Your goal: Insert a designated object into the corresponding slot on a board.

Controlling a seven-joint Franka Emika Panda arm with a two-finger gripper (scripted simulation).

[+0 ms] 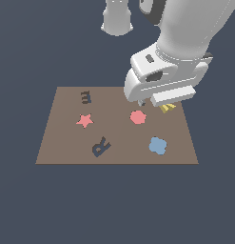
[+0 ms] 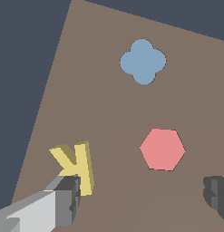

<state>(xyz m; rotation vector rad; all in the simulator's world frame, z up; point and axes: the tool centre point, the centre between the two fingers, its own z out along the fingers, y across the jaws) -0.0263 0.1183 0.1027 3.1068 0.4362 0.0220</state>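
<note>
The brown board (image 1: 62,143) is lying flat on the dark tabletop (image 1: 24,205), carrying coloured shapes and dark cutouts. The gripper (image 1: 154,101) is hanging low over the board's far corner on the exterior view's right, its jaws standing wide apart; in the wrist view one finger (image 2: 63,199) is sitting right against the yellow R (image 2: 79,165) while the other finger (image 2: 217,195) is standing well clear, so nothing is clamped. The yellow R is resting on the board near that far corner, mostly hidden under the gripper in the exterior view. A pink hexagon (image 1: 138,117) is lying just beside it, a blue blob (image 1: 158,145) nearer the front. The navy R-shaped slot (image 1: 101,147) is sitting well apart, tilted, below the pink star (image 1: 84,120) and the E-shaped cutout (image 1: 85,97).
</note>
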